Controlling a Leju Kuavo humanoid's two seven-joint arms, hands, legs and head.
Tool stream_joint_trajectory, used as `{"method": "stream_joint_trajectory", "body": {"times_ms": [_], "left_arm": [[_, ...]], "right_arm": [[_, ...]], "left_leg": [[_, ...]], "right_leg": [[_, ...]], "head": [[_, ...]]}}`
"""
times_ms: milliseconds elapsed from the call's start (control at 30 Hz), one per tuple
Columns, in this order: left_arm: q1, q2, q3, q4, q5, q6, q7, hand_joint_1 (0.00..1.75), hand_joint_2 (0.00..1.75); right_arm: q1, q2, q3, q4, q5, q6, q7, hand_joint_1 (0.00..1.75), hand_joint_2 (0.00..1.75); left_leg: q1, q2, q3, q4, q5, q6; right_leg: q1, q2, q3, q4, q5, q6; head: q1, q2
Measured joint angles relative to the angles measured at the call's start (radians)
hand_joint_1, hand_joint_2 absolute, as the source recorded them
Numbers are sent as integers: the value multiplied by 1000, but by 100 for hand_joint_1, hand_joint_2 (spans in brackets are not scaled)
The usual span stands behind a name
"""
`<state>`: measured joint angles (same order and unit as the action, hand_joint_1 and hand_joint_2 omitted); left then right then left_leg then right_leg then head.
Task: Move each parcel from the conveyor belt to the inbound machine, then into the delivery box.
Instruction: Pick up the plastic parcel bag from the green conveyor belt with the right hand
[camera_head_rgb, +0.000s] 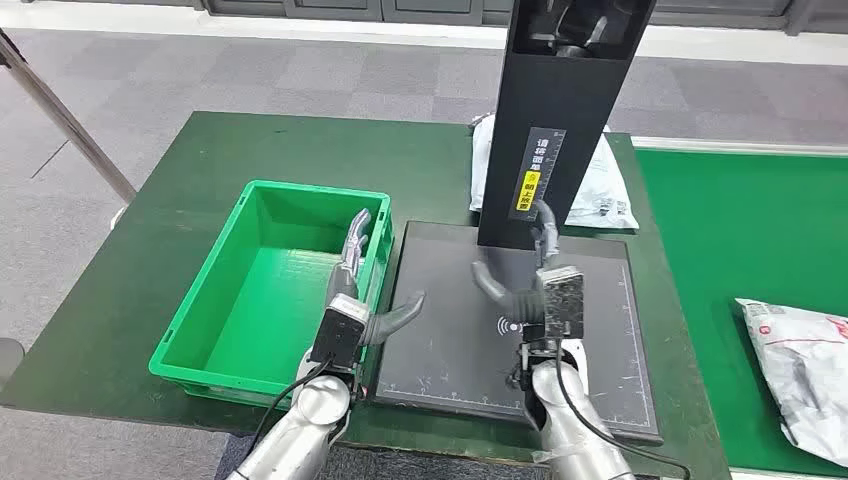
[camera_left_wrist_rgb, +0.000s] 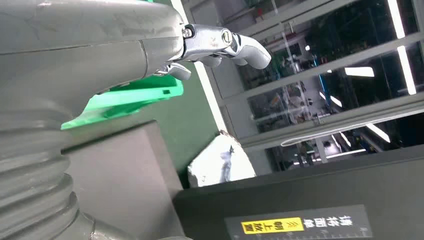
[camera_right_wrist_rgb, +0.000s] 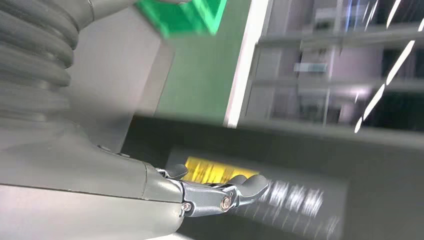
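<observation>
Both hands up over the black scanner pad, nothing held. Left hand sits at the pad's left edge, right by the green box; fingers apart, thumb sticking out over the pad. Right hand hovers mid-pad, in front of the black scanner post, fingers spread and curved, empty. One parcel, white w/ print, lies on the green surface behind the post. Second parcel rests on the green belt, far right, well apart from the hands. Green box looks empty inside. Left wrist cam: white parcel beyond the pad, box rim near the hand. Right wrist cam blurred; yellow label on the post just beyond the fingertips.
</observation>
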<state>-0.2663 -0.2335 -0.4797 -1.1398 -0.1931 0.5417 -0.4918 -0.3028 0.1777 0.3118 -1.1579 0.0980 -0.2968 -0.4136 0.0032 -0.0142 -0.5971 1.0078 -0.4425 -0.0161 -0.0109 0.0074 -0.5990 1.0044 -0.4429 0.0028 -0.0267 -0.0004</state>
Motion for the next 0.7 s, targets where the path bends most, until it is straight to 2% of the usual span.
{"method": "stream_joint_trajectory", "body": {"times_ms": [133,267,400,533,700], "left_arm": [[38,5,7,-27,-24,-10,44,0,175],[60,0,9,-54,-43,-56,89,0,175],[59,-11,9,-36,-8,-80,63,0,175],[35,-22,9,6,38,-99,29,0,175],[11,-41,8,50,65,-120,-3,0,175]], "right_arm": [[3,5,8,-15,25,-35,25,0,175],[57,-28,-20,-52,59,-154,49,0,175],[111,-97,-148,-60,57,-157,27,0,175],[88,-175,-271,13,72,-163,13,0,175],[50,-245,-372,135,139,-223,36,0,175]], "left_leg": [[1,-1,-2,0,1,-1],[2,-3,-2,1,1,0],[0,-4,-4,1,-1,3],[-2,-3,-4,2,-3,5],[-2,-3,-4,2,-3,5]], "right_leg": [[1,-1,-2,0,0,0],[0,-2,-1,-1,0,0],[-2,-3,-2,-3,0,2],[-4,-2,-2,-4,1,4],[-4,-2,-2,-4,1,4]], "head": [[0,0],[0,0],[0,0],[0,0],[0,0]]}}
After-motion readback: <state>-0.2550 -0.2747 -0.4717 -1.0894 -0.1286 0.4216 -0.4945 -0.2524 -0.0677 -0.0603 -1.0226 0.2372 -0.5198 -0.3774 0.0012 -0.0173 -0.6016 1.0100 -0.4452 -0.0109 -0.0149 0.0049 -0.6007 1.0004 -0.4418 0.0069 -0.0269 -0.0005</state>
